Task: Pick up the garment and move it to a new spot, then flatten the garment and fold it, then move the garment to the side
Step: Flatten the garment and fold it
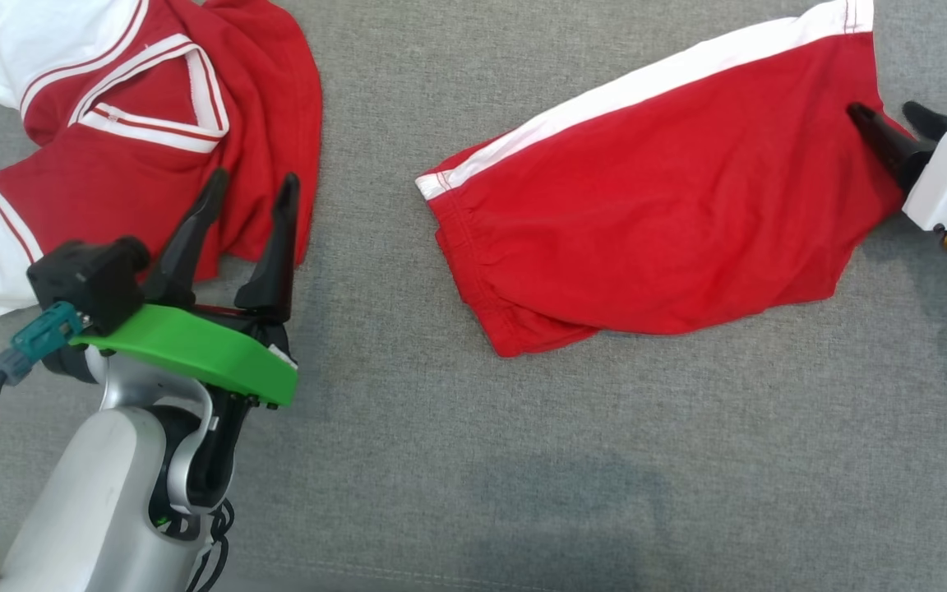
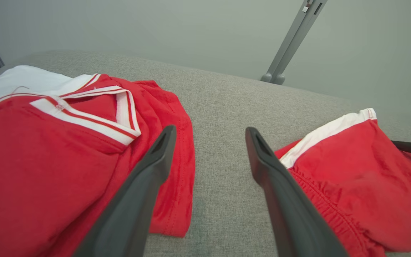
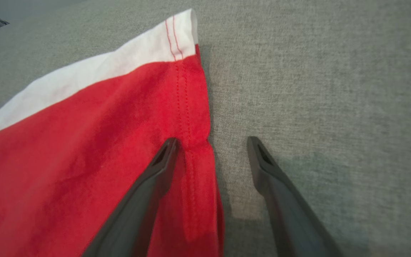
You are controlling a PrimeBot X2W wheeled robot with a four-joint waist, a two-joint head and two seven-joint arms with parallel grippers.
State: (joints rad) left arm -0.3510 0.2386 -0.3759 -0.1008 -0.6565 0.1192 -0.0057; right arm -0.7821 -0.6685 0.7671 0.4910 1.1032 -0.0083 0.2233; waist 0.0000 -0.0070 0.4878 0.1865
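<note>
Biggest risk I can see: the right tool (image 3: 212,140) is spread open and straddling the leg hem of the shorts (image 1: 654,205), with one finger lying on the red cloth and the other out on the bare grey worktop (image 1: 473,460). If it closes from there it might catch only the top layer of the hem, or just skid off the edge. Then the shorts would peel open or drop on the lift instead of coming up as one piece. Second worry is the left tool (image 1: 254,175), also open with nothing in it, hanging over the edge of the red and white jersey (image 1: 153,107) rather than the shorts, so a grab there would snag the wrong garment imo. The shorts themselves lie mid-right on the worktop, apart from the jersey. They're pretty flat, red with a white side stripe, gathered waistband towards the jersey, a bit rumpled along the lower edge
</note>
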